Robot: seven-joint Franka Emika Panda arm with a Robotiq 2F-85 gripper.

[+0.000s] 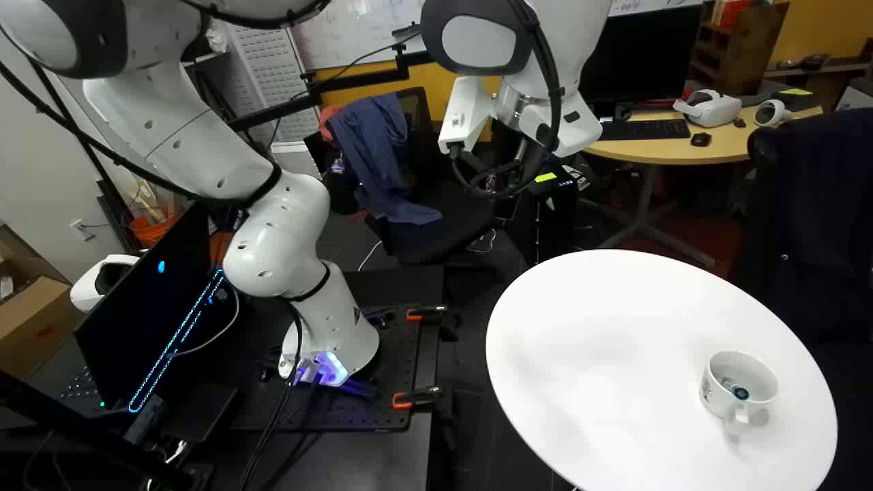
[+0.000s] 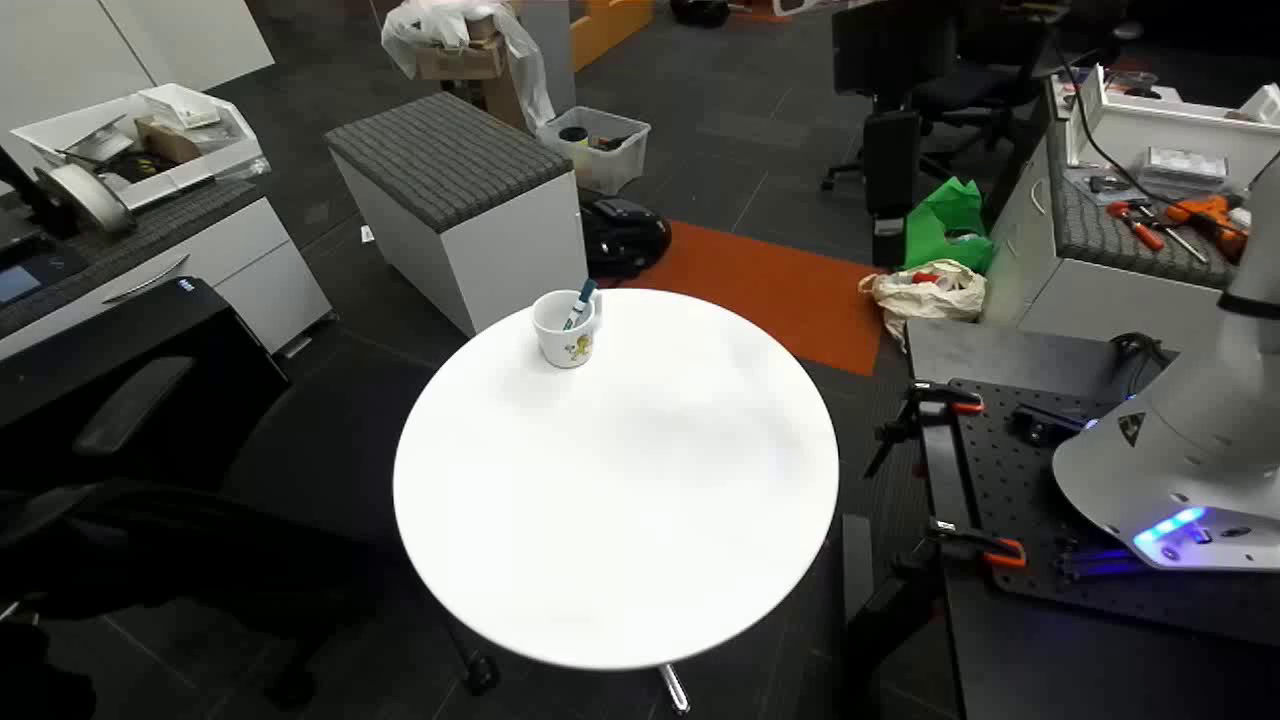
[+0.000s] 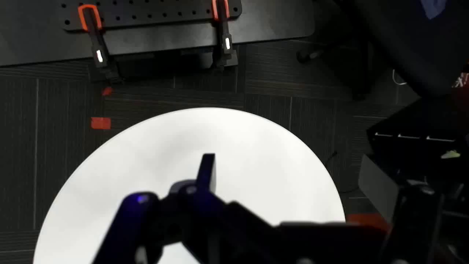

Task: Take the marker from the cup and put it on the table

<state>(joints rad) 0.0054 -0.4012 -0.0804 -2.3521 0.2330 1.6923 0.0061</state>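
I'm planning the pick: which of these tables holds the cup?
The round white table, bearing the cup; the tan desk holds a keyboard, the dark table the robot's base.

In an exterior view, I'm losing the marker's (image 2: 579, 306) foot inside the cup (image 2: 558, 348) and the arm's (image 2: 1185, 440) top at right.

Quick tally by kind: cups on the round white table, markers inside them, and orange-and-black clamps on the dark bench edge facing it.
Small glossy white mug with side handle: 1
White marker with dark teal cap: 1
Orange-and-black clamps: 2
Total: 4
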